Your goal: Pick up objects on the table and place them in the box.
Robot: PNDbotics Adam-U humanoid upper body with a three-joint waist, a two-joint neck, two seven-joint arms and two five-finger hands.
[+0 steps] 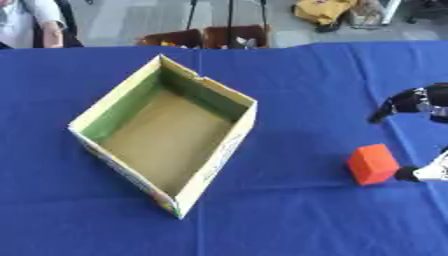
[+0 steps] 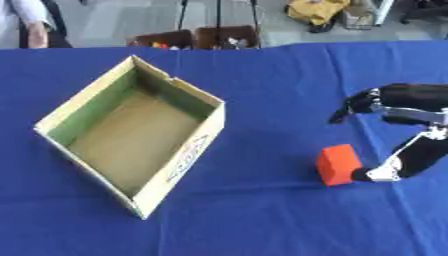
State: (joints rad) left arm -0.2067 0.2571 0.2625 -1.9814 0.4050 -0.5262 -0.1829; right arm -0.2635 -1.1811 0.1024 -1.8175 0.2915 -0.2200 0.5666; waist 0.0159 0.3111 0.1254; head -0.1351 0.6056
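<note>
One orange block [image 2: 338, 164] sits right of the empty cardboard box [image 2: 188, 150], so the right hand [image 2: 398, 150], fingers spread around it, should close squarely before lifting.

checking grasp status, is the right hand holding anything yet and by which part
Nothing is held. The right hand is spread beside the orange block, one fingertip at the block's right face, the other fingers apart above. The block sits on the blue table.

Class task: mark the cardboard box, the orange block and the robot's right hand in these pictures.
cardboard box [image 1: 223, 152], left eye view, on its near right wall.
orange block [image 2: 338, 165], right eye view, on its front face.
right hand [image 2: 411, 157], right eye view, on the lower finger touching the block.
</note>
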